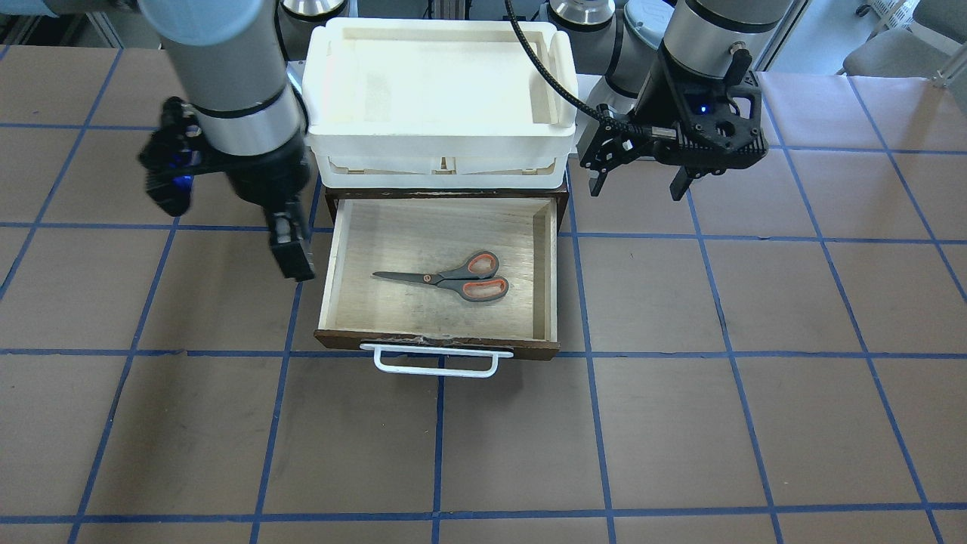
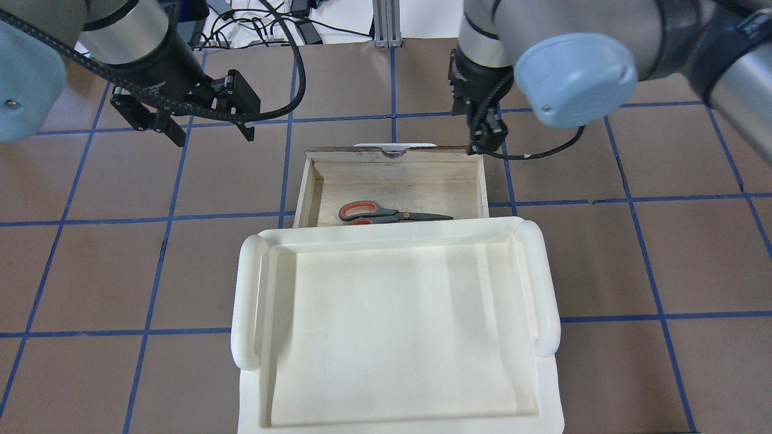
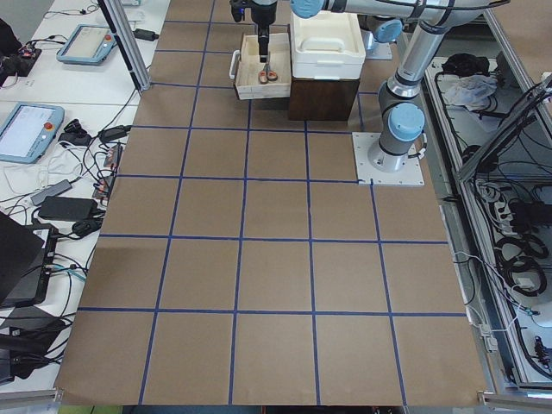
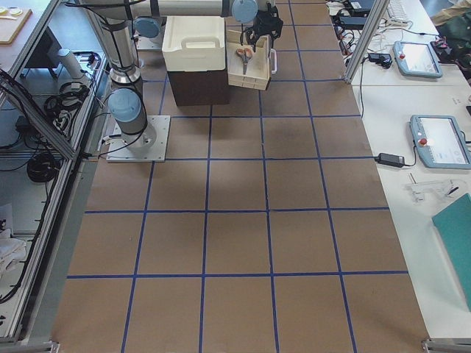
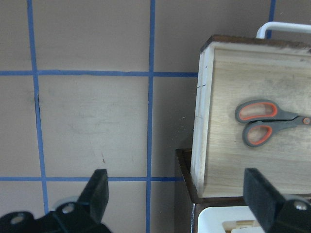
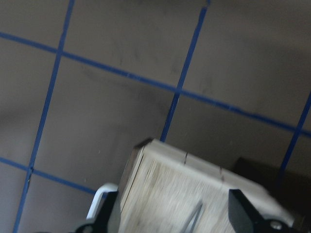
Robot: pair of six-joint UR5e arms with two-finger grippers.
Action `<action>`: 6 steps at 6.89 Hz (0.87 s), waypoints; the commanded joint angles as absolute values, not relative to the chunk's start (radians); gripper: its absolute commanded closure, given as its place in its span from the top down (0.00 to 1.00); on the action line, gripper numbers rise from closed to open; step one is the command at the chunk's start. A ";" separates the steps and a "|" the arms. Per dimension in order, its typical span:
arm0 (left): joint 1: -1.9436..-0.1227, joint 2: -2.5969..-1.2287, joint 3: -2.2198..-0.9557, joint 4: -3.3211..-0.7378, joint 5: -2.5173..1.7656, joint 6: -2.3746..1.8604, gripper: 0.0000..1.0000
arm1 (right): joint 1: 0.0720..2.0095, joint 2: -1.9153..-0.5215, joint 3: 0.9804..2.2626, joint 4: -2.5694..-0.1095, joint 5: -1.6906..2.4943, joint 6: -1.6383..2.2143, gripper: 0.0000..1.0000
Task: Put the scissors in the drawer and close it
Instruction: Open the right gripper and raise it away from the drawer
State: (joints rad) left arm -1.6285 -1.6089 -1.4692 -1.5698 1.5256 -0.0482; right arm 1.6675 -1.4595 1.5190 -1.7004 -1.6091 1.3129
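You see the scissors [image 1: 453, 278] lying in the open drawer [image 1: 549, 272], white tray [image 1: 438, 143] atop the cabinet [image 3: 319, 102] behind (left gripper [image 1: 641, 180] and right gripper [image 1: 293, 261] flank it, both spread empty).

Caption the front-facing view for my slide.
Scissors in the open drawer; left hand and right hand open, empty, flanking it.

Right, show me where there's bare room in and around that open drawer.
Inside the drawer, bare wood lies between the scissors and the cabinet, and along the front wall. The table beyond the handle is bare. Crowded: either side, where the right gripper and left gripper hang.
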 commanded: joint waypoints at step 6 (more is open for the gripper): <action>-1.749 -2.018 -1.272 -1.286 1.514 0.026 1.00 | 1.457 -1.647 1.519 -1.591 -1.652 0.164 1.00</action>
